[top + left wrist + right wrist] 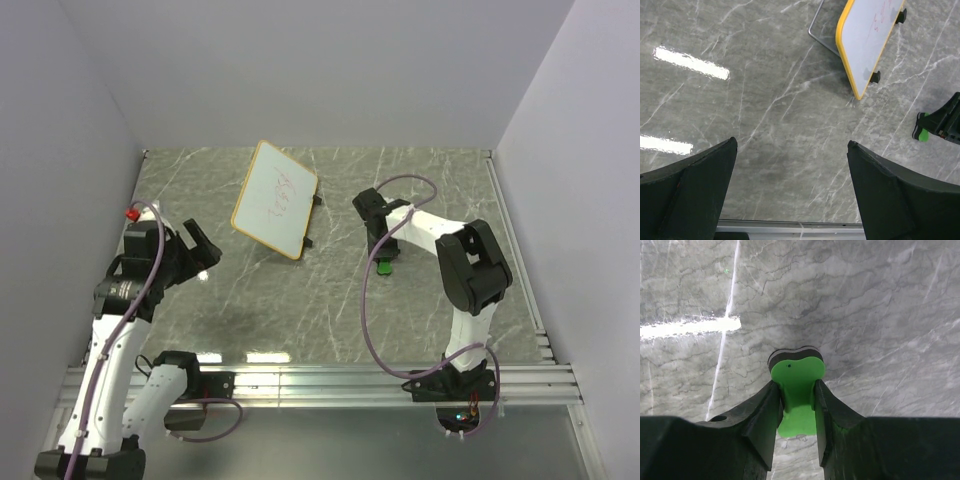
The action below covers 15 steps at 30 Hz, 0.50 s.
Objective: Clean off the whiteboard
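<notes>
The whiteboard (276, 199), white with a tan-orange frame and faint red scribbles, stands tilted at the table's back centre; it also shows in the left wrist view (867, 40). My right gripper (384, 258) is low over the table to the board's right, shut on the narrow waist of the green bow-shaped eraser (796, 390); the eraser's dark felt edge faces away from the camera. The eraser shows as a green spot in the top view (384, 266) and in the left wrist view (923, 134). My left gripper (205, 252) hangs open and empty at the left, apart from the board.
Grey marble-patterned table top (330, 310) with white walls on three sides. A metal rail (320, 382) runs along the near edge. A purple cable (366, 300) loops from the right arm. The board rests on small black feet (875, 76) and a wire stand (817, 35).
</notes>
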Each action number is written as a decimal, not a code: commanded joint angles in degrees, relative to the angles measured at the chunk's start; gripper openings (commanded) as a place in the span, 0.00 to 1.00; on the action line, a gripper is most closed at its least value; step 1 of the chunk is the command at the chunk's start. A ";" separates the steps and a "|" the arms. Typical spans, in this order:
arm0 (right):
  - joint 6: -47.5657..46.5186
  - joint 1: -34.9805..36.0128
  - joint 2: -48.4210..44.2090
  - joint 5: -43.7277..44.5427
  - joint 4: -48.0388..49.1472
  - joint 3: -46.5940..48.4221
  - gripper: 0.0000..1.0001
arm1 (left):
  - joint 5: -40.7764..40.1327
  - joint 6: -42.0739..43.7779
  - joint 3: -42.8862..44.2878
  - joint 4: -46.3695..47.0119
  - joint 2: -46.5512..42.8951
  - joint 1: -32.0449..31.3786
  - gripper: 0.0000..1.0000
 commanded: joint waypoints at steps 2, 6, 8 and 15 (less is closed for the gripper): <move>0.97 0.00 -1.04 -0.13 -1.40 -0.87 0.00 | -1.89 1.85 4.04 2.91 3.15 -0.21 0.98; 1.24 -0.08 -2.62 -1.35 -3.24 1.86 0.00 | -1.80 3.43 10.70 5.02 12.87 -0.12 0.99; 1.33 -0.08 -4.90 -2.50 -4.65 4.23 0.00 | -0.93 4.05 14.05 6.17 17.72 -0.12 0.99; 1.76 0.00 -9.65 -6.19 -10.27 14.42 0.00 | 2.15 5.46 25.48 14.34 35.47 -0.03 0.97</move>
